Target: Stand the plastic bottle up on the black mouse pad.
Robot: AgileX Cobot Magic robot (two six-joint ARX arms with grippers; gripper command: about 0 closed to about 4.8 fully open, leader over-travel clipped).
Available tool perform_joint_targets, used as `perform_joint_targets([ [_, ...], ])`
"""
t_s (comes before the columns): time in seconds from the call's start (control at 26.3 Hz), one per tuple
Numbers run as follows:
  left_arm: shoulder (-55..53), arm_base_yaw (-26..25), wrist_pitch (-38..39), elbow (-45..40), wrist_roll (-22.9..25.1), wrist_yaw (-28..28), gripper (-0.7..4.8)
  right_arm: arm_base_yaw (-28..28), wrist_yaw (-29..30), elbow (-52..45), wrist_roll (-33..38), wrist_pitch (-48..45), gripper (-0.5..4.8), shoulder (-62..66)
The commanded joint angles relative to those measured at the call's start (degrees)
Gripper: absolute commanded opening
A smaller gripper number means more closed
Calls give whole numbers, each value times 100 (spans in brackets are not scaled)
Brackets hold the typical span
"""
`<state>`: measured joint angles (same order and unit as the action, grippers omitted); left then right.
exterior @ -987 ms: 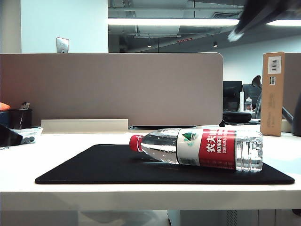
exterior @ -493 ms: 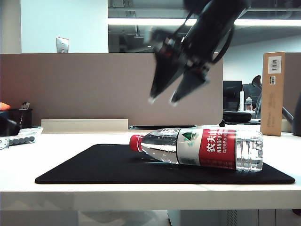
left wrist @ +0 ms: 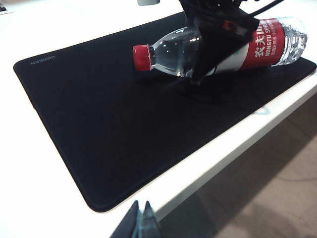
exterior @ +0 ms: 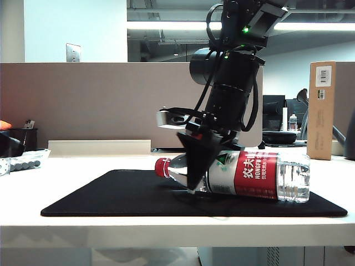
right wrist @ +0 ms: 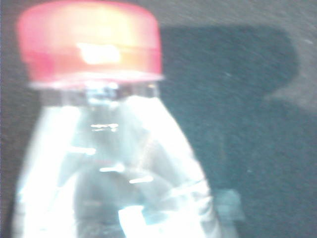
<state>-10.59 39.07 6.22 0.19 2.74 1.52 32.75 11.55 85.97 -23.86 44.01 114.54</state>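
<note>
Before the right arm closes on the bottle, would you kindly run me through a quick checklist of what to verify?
1. Bottle is on the mouse pad: ok, lying on its side, cap towards the left of the exterior view.
2. Right gripper is at the bottle: ok, down over the shoulder, between cap and label.
3. Fingers straddle the bottle: cannot tell, only a near finger shows in front of it.
4. Grip is closed: cannot tell.
5. Bare pad for standing it up: ok, a wide stretch lies left of the cap.
6. Left gripper is out of the way: ok, past the table's front edge, fingers together.
</note>
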Motion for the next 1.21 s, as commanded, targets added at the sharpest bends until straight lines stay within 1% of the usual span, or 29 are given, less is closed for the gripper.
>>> perform_joint_targets([
  [0.04, -13, 7, -70, 26, -17, -22, -4, 2, 15, 87, 177, -59, 49, -22],
  [0.11, -13, 7, -70, 26, -17, -22, -4, 0, 116, 203, 422, -57, 48, -31],
  [0.15, -13, 7, -70, 26, -17, -22, -4, -13, 345, 262, 654, -81, 27, -63],
  [0.19, -13, 7, -72, 26, -17, -22, -4, -35, 796, 262, 763, -190, -8, -131],
  [0.23, -11, 7, -72, 26, -17, -22, -4, -90, 1394, 258, 907, -374, -8, -258],
  [0.27, -11, 7, -70, 26, -17, -22, -4, -116, 1631, 240, 1071, -553, -8, -378],
  [0.34, -11, 7, -70, 26, -17, -24, -4, -208, 1847, 144, 1233, -955, -6, -649],
  [0.38, -11, 7, -70, 26, -17, -22, -4, -302, 2085, -37, 1388, -1397, -4, -859],
  [0.42, -11, 7, -70, 26, -17, -24, -4, -457, 2522, -339, 1727, -2057, 7, -1099],
  [0.46, -11, 7, -70, 26, -17, -24, -4, -533, 2667, -470, 1893, -2345, 20, -1182],
  [0.49, -11, 7, -72, 26, -17, -22, -4, -691, 2898, -876, 2284, -3195, 42, -1377],
  [0.53, -11, 7, -70, 26, -17, -24, -4, -739, 2907, -1093, 2470, -3665, 42, -1464],
  [0.57, -11, 7, -70, 26, -17, -22, -4, -815, 2887, -1572, 2732, -4765, 45, -1611],
  [0.68, -11, 7, -70, 26, -17, -22, -4, -833, 2549, -2190, 3018, -6428, 46, -1676],
  [0.72, -11, 7, -70, 26, -17, -24, -4, -831, 2203, -2564, 3246, -7512, 46, -1666],
  [0.76, -11, 7, -70, 26, -17, -24, -4, -824, 1888, -2802, 3460, -8196, 47, -1639],
  [0.87, -11, 7, -72, 26, -17, -24, -4, -822, 1088, -3366, 3862, -9927, 55, -1469],
  [0.99, -11, 7, -72, 26, -17, -24, -4, -826, 232, -3840, 4111, -11217, 54, -1270],
  [1.02, -11, 7, -70, 26, -17, -24, -4, -813, -133, -4065, 4258, -11794, 54, -1139],
  [1.1, -11, 7, -72, 26, -17, -22, -4, -774, -380, -4345, 4371, -12500, 54, -887],
  [1.14, -11, 7, -70, 26, -17, -24, -4, -730, -522, -4389, 4378, -12487, 55, -824],
  [1.18, -11, 7, -74, 26, -17, -22, -4, -702, -787, -4435, 4356, -12487, 54, -682],
  [1.21, -11, 9, -74, 26, -17, -22, -4, -699, -841, -4435, 4356, -12487, 54, -608],
])
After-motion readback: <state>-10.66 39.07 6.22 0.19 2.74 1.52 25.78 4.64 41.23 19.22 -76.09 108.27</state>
